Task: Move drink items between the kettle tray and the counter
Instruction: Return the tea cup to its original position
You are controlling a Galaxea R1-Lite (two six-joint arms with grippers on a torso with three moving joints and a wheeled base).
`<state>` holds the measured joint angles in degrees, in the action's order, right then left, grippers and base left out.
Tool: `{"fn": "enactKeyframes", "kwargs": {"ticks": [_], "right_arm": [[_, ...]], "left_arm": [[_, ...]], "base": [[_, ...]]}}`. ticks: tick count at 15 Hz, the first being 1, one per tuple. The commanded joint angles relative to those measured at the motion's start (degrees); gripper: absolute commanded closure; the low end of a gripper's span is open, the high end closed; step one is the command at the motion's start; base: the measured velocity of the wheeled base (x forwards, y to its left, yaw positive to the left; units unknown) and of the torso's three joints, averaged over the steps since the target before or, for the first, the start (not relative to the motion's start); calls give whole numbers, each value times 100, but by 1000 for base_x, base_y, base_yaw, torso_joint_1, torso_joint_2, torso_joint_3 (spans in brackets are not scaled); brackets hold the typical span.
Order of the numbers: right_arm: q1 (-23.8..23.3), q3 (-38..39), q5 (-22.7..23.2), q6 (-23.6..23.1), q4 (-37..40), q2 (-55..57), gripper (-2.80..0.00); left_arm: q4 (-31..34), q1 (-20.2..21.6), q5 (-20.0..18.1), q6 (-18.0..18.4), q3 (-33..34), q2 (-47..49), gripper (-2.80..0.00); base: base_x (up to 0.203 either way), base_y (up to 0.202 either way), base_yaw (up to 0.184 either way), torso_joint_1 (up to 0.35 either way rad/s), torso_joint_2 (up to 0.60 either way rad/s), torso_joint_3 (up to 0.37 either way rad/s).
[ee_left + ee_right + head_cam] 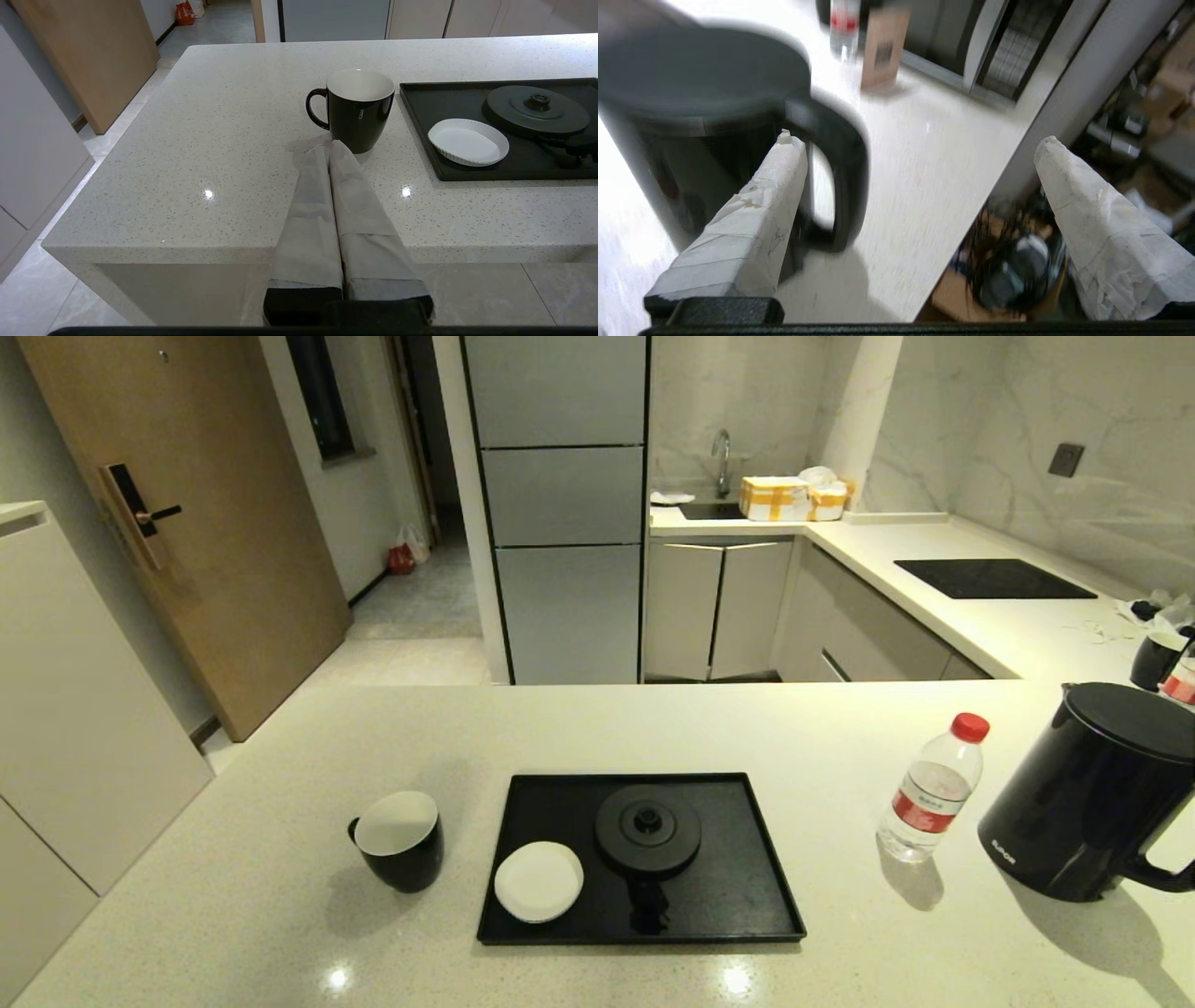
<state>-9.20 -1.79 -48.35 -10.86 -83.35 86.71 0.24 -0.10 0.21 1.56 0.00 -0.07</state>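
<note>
tall black electric kettle point(1092, 793) far right on pale speckled stone bench point(280, 933); right gripper point(915, 144) beside its handle, jaws wide, empty; left gripper point(329, 149) near black mug point(357, 109), jaws closed.

Small kitchen under artificial light, bright glints on glossy surfaces. Far left: wooden door point(191, 523) with black lever lock. Centre: tall grey cabinet column point(560, 504), tiled floor point(411, 616) leading past it. Back wall: marble-patterned panels point(1055, 401), sink with tap point(721, 462), wrapped boxes point(794, 497) beside it. Right run: black hob panel point(991, 579), wall socket point(1065, 459) above.
</note>
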Motion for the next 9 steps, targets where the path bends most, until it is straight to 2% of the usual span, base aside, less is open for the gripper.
{"fn": "enactKeyframes", "kwargs": {"ticks": [1, 2, 4, 6, 8, 9], "right_arm": [[1, -504, 27, -402, 596, -1383, -280], [13, -859, 42, -515, 1231, -1857, -280], [135, -1811, 61, -587, 3253, -3043, -280], [548, -2964, 89, -455, 6189, -3978, -280], [1190, -4048, 410, 43, 9165, -4604, -280], [1396, -4731, 802, 445, 10347, -4793, 0]], "left_arm": [[2, 1, 6, 2, 0, -1, 0], [2, 1, 6, 2, 0, -1, 0], [2, 1, -3, 2, 0, -1, 0], [2, 1, 2, 2, 0, -1, 0], [2, 1, 6, 2, 0, -1, 0], [2, 1, 6, 2, 0, -1, 0]], "base": [[0, 0, 0, 0, 0, 0], [0, 0, 0, 0, 0, 0], [0, 0, 0, 0, 0, 0], [0, 0, 0, 0, 0, 0], [0, 0, 0, 0, 0, 0], [0, 0, 0, 0, 0, 0]]}}
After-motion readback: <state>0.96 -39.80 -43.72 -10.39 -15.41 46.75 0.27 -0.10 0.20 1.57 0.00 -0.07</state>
